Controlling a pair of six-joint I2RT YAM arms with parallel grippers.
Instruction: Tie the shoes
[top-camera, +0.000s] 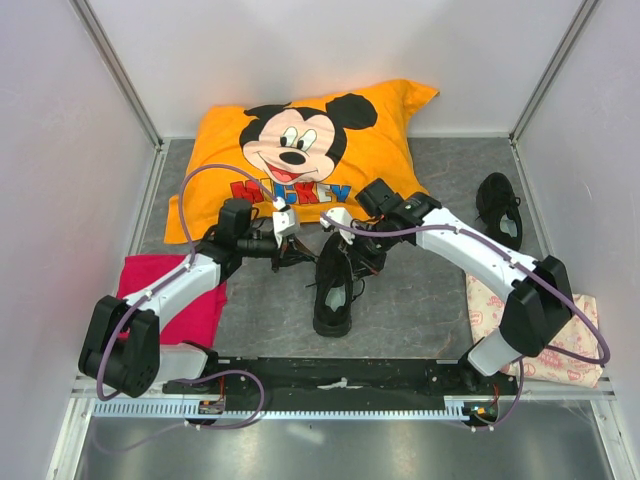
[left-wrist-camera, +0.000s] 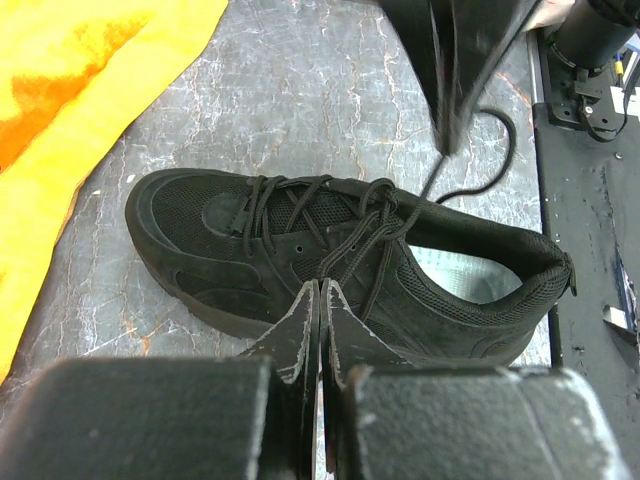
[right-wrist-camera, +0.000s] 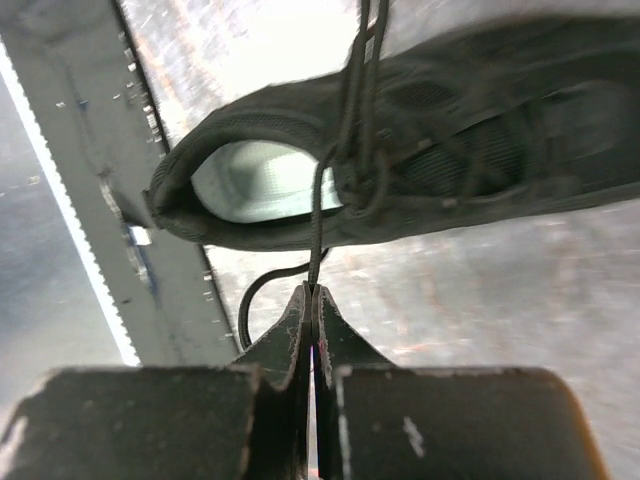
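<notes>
One black shoe (top-camera: 333, 285) lies on the grey table between my grippers, toe to the far side. It fills the left wrist view (left-wrist-camera: 330, 250) and shows its pale insole in the right wrist view (right-wrist-camera: 400, 150). My left gripper (top-camera: 293, 250) is shut at the shoe's left side; a lace strand (left-wrist-camera: 350, 250) from the crossed laces runs into its tips (left-wrist-camera: 320, 285). My right gripper (top-camera: 362, 252) is shut on a thin black lace (right-wrist-camera: 316, 230), taut up to the shoe, at its tips (right-wrist-camera: 314, 288). A second black shoe (top-camera: 499, 208) lies at the far right.
An orange Mickey pillow (top-camera: 300, 150) lies behind the shoe, its edge also showing in the left wrist view (left-wrist-camera: 80, 110). A red cloth (top-camera: 175, 290) lies under the left arm. A pale patterned cloth (top-camera: 565, 335) lies at the right. A black rail (top-camera: 340, 375) runs along the near edge.
</notes>
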